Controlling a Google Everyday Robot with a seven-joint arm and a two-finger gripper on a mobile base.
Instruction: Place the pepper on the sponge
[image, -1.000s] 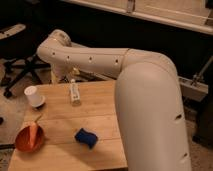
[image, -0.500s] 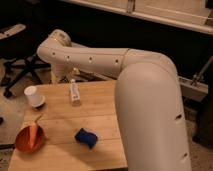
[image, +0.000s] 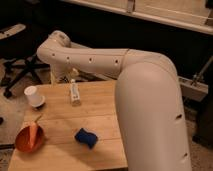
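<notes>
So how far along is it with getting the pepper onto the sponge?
Nothing looks done yet. The pepper lies in the orange bowl, apart from the sponge. The pepper is not in hand: the gripper is at the far edge of the table, by the white bottle. Left: grasp, carry, place.

no text, label or number can be read anywhere. the gripper (image: 73, 74) hangs at the far edge of the table (image: 100, 107).

Arm (image: 150, 100): white, extended from lower right, bent at upper left.
Gripper (image: 73, 75): tucked beneath the forearm, directed downward, largely hidden.
</notes>
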